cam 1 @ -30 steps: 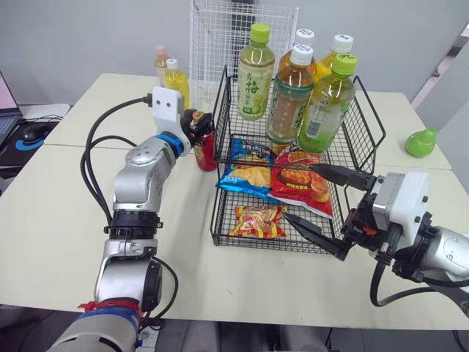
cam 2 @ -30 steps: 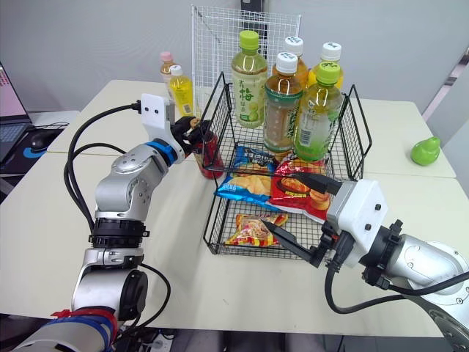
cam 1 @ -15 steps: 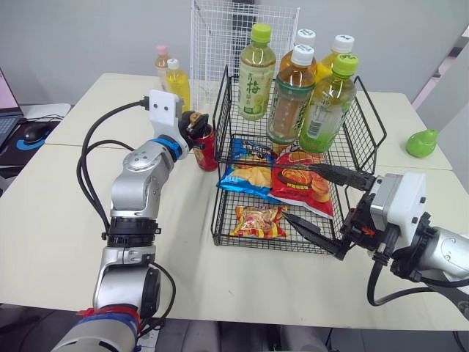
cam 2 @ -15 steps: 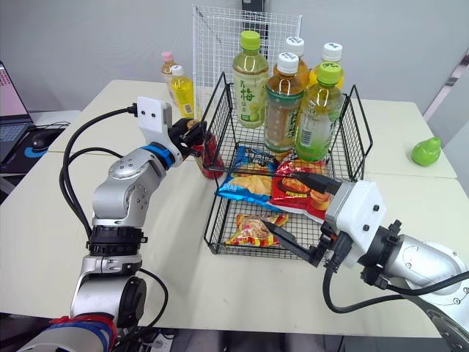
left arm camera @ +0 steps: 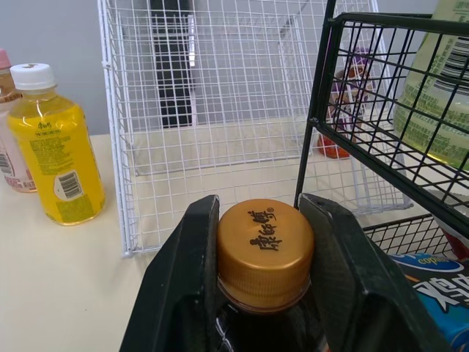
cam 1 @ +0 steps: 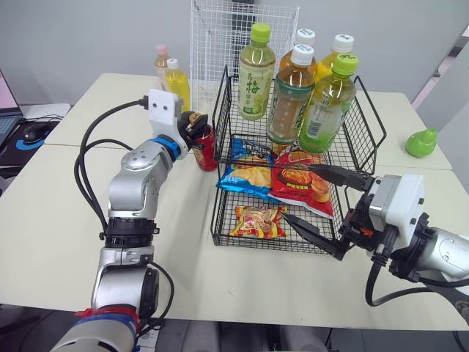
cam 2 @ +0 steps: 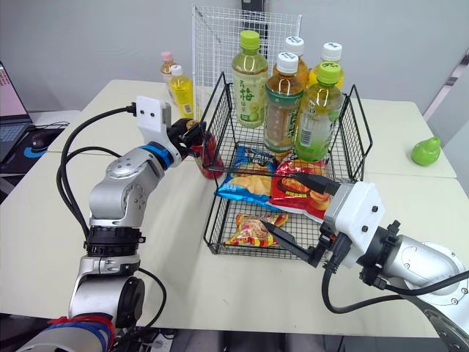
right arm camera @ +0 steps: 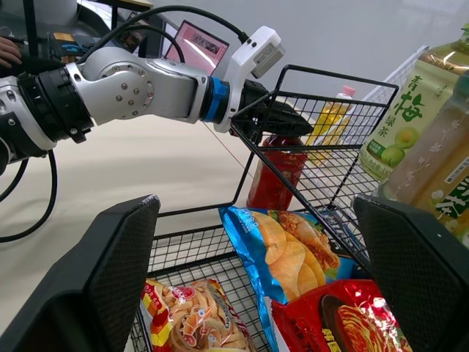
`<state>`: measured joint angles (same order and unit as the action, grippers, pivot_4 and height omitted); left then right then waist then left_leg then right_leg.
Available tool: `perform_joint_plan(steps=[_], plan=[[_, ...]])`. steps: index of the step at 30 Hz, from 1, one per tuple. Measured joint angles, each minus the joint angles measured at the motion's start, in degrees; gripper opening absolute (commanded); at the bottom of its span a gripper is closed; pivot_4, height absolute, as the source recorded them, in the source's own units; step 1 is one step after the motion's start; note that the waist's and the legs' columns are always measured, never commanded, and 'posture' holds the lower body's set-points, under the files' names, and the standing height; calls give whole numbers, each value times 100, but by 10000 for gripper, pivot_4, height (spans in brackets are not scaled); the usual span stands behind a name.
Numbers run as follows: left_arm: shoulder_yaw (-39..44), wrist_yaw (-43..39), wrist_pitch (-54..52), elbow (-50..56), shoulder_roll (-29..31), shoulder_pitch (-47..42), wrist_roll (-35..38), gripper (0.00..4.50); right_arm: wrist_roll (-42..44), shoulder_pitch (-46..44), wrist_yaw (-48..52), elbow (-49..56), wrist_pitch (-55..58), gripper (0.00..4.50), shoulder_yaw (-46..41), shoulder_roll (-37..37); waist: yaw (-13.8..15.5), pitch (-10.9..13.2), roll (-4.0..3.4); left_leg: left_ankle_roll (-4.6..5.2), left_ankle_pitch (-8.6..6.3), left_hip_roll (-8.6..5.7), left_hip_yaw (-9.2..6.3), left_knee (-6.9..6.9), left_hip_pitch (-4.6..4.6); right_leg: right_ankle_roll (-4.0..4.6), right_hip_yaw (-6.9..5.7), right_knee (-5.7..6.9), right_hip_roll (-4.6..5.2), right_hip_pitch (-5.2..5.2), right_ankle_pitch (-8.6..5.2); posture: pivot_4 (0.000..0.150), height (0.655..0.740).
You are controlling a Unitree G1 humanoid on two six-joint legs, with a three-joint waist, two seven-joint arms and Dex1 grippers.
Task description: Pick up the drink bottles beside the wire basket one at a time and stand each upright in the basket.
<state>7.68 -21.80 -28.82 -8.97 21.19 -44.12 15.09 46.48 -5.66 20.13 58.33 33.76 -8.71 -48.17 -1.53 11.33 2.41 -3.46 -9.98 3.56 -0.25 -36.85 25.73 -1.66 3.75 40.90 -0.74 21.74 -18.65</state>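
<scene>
1. Your left gripper (cam 1: 196,125) is clenched on the neck of the red bottle (cam 1: 206,150). From the head views its fingers hide the gold cap, and the base rests on the table (cam 1: 58,220).
2. That bottle stands upright just outside the left side of the black wire basket (cam 1: 256,245).
3. Your right gripper (cam 1: 299,192) hangs with fingers spread wide at the basket's front right, in front of the snack bags (cam 1: 253,174) in the lower tier.
4. Five upright bottles (cam 1: 292,99) crowd the upper tier.
5. Behind your left gripper, a yellow bottle (cam 1: 176,82) half hides a pink-capped bottle (cam 1: 160,62) beside a white wire grid (cam 1: 220,37).
6. A laptop (cam 1: 6,110) is cut off at the left edge.
</scene>
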Motion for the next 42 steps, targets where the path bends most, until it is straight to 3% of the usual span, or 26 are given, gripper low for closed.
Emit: perform_joint_plan(steps=[24, 33, 37, 42], plan=[[1, -111, -297, 252, 199, 67, 27, 13202, -154, 174, 476, -188, -126, 45000, -310, 144, -4, 0, 0, 0, 0, 1, 0, 4, 1, 0, 0, -2, -1, 3, 0, 1500, 7360], [278, -1218, -1128, 562, 1626, -222, 647, 13198, -306, 120, 713, -260, -238, 45000, -382, 134, -18, 7, 7, -1, 0, 4, -1, 8, 5, -5, -3, -3, -4, 10, -3, 1500, 7360], [516, -1913, -1460, -219, 2421, -1358, 1019, 13192, -218, -71, 869, -410, -315, 45000, -573, 132, -12, 16, 20, 0, 0, 2, -1, 6, 11, -6, -7, -12, -3, 10, -4, 1500, 7360], [568, -2774, -1615, -1266, 2967, -2879, 1241, 13191, 559, -455, 977, -540, -217, 45000, -963, -132, 1, 17, 19, 0, -1, -2, 0, 13, 14, -3, -11, -19, 2, 10, -3, 1500, 7360]])
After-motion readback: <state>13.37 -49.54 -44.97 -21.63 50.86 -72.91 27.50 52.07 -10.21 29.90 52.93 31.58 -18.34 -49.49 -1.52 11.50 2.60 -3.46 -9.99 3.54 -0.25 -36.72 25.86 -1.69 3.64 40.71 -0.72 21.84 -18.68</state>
